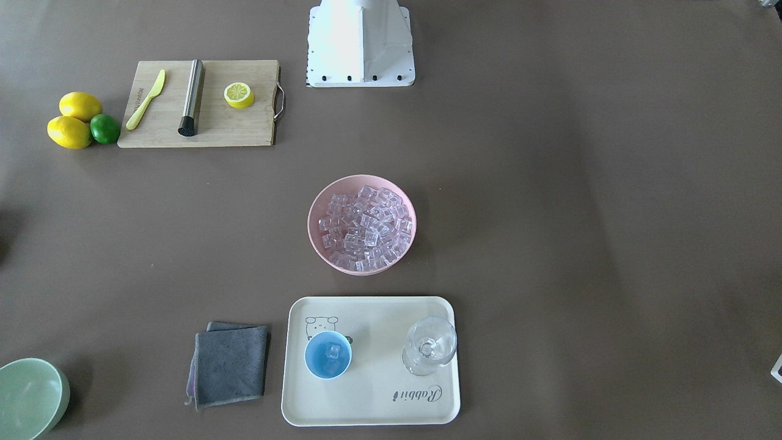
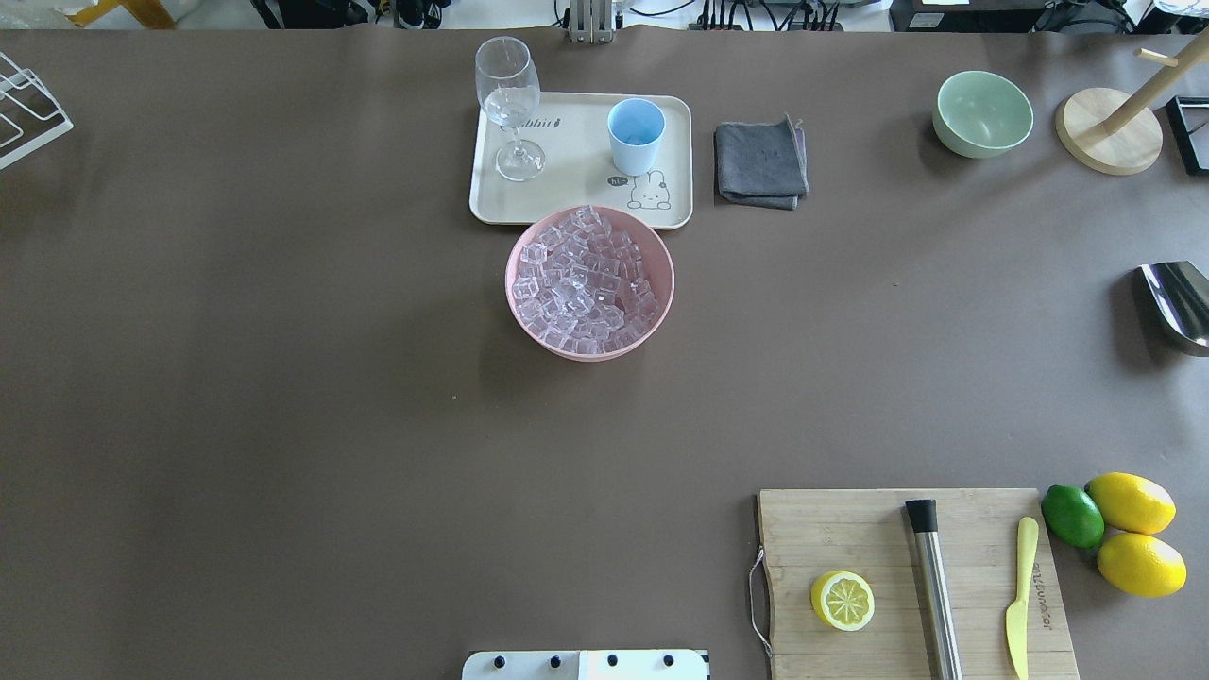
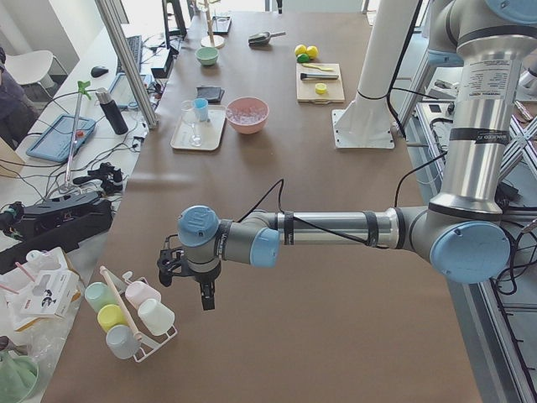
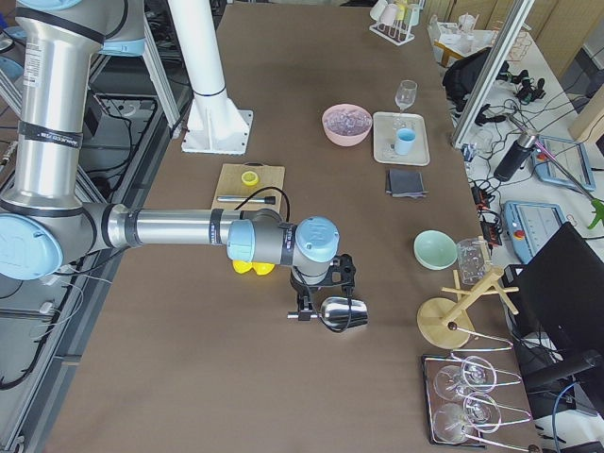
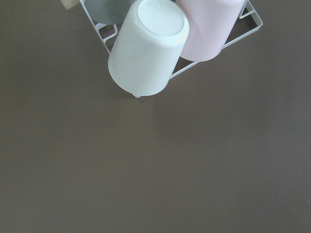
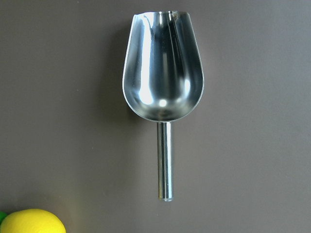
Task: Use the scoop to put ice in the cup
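Note:
The steel scoop [image 6: 164,92] lies empty on the brown table, handle toward the bottom of the right wrist view. It also shows at the right edge of the overhead view [image 2: 1176,304]. My right gripper [image 4: 316,304] hangs just above it; its fingers do not show in the wrist view, but it is open. The light-blue cup [image 1: 328,355] stands on a cream tray [image 1: 366,403] and holds a single cube. The ice [image 1: 365,226] fills a pink bowl [image 1: 317,241]. My left gripper [image 3: 204,290] is far off at the table's end; it is open.
A stemmed glass [image 1: 429,345] shares the tray. A grey cloth [image 1: 230,365] and pale-green bowl [image 1: 30,397] lie beside it. A cutting board [image 1: 244,125] carries a steel cylinder [image 1: 192,96], knife and lemon half. Upturned cups in a rack [image 5: 148,46] sit under the left wrist.

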`<action>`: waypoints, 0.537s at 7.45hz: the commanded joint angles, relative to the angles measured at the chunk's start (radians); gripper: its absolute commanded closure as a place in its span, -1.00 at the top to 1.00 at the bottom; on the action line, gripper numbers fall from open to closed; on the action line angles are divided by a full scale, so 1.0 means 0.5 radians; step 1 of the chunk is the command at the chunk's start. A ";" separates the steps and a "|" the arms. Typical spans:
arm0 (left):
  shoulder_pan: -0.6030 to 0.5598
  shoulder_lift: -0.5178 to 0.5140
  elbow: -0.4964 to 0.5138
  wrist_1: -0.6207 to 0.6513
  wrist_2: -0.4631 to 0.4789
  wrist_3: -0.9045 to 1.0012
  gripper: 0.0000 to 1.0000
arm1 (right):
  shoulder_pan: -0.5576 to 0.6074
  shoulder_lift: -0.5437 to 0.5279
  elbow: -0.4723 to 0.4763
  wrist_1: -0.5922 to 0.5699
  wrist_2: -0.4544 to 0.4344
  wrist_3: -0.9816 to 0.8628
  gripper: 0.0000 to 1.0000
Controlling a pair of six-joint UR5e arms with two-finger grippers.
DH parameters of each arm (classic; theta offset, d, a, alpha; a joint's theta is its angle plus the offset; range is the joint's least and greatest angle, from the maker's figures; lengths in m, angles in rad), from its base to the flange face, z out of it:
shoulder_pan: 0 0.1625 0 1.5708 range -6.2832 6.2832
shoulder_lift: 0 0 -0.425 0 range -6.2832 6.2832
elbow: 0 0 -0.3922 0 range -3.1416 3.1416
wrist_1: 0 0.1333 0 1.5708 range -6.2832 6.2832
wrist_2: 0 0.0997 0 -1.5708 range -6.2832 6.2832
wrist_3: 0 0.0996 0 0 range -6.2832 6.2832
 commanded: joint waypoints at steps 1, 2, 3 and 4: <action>0.000 0.000 -0.003 0.000 0.000 0.000 0.98 | 0.042 -0.025 -0.015 -0.080 -0.072 -0.170 1.00; 0.000 0.000 -0.003 0.000 0.000 0.000 0.99 | 0.048 -0.025 -0.012 -0.083 -0.069 -0.170 1.00; 0.000 0.000 -0.003 0.000 0.000 0.000 0.99 | 0.054 -0.025 -0.018 -0.080 -0.075 -0.170 1.00; 0.000 0.000 -0.003 0.000 -0.003 -0.003 0.99 | 0.064 -0.019 -0.027 -0.080 -0.078 -0.173 1.00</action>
